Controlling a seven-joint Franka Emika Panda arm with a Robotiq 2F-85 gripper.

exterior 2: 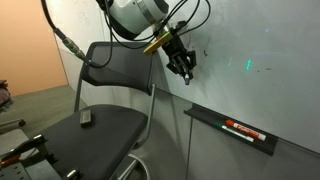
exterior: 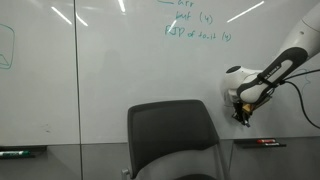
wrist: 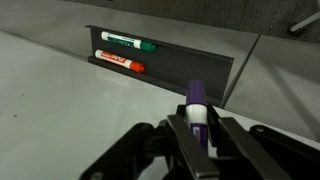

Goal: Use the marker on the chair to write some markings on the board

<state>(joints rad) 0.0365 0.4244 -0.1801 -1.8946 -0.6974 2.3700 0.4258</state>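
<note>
My gripper [wrist: 198, 125] is shut on the marker [wrist: 196, 100], which has a white body and a purple end pointing out from the jaws. In both exterior views the gripper [exterior: 241, 118] [exterior 2: 187, 68] is held close against the white board [exterior: 120, 60] [exterior 2: 265, 45], just beside the backrest of the dark grey chair [exterior: 170, 135] [exterior 2: 110, 70]. I cannot tell whether the marker tip touches the board [wrist: 50, 100]. Green handwriting [exterior: 195, 25] sits higher up on the board.
A dark tray [wrist: 225, 68] on the board below the gripper holds a green marker [wrist: 128, 42] and a red marker [wrist: 120, 62]; the tray also shows in an exterior view [exterior 2: 205, 116]. A small grey object [exterior 2: 86, 118] lies on the chair seat. Another tray [exterior: 22, 151] is further along.
</note>
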